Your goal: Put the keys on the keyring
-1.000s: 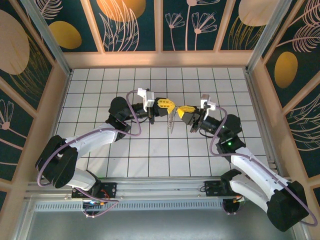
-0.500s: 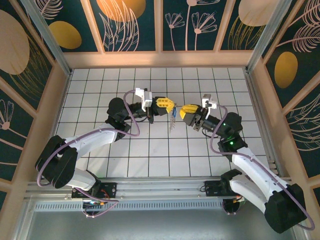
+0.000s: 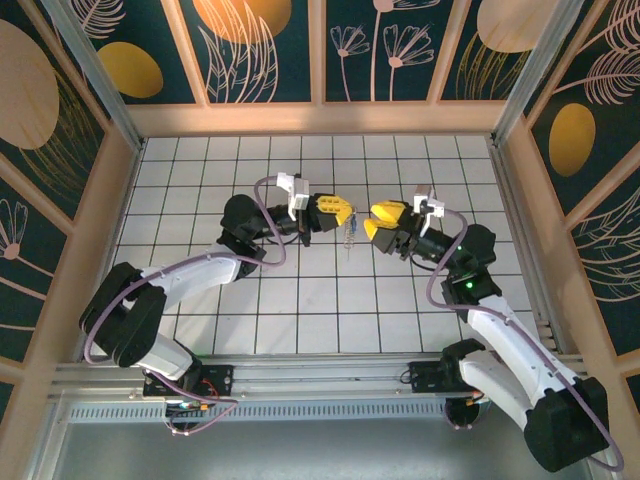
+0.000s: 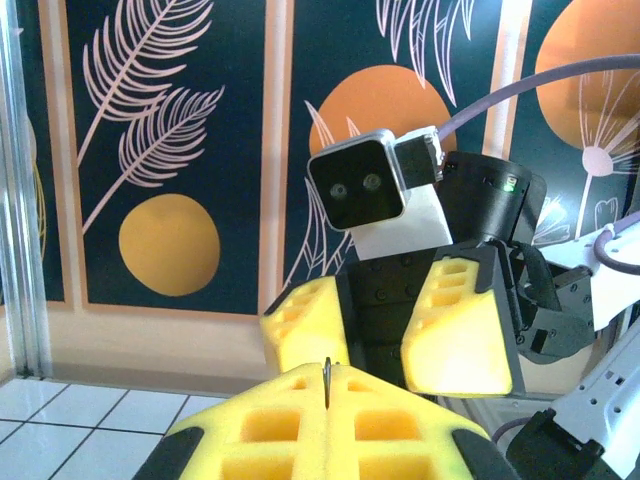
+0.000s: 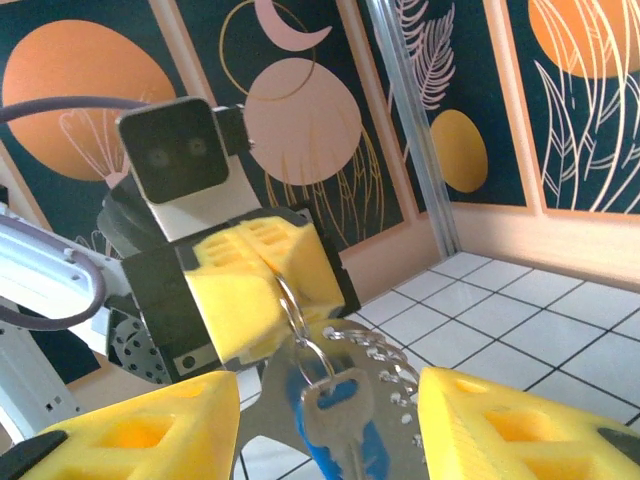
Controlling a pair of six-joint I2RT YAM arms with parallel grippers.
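My left gripper (image 3: 344, 212) is shut, its yellow pads pinching a thin metal ring (image 5: 291, 291) whose edge shows between them (image 4: 327, 373). From that ring hang the keys (image 5: 340, 415): a silver key in front of a blue-headed one. They dangle above the tiles (image 3: 349, 236). The keyring (image 5: 392, 352), a pale beaded chain loop, hangs beside the keys. My right gripper (image 5: 330, 388) faces the left one with its jaws open on either side of the keys, touching nothing. Seen from above, the right gripper (image 3: 373, 221) sits just right of the keys.
The white tiled floor (image 3: 300, 300) lies beneath both arms. Wooden-framed patterned walls (image 3: 320, 60) close in the back and sides. A metal rail (image 3: 320, 375) runs along the near edge by the arm bases.
My right gripper has opened and drawn back slightly to the right, away from the keys. The left gripper stays shut on the ring and has barely moved.
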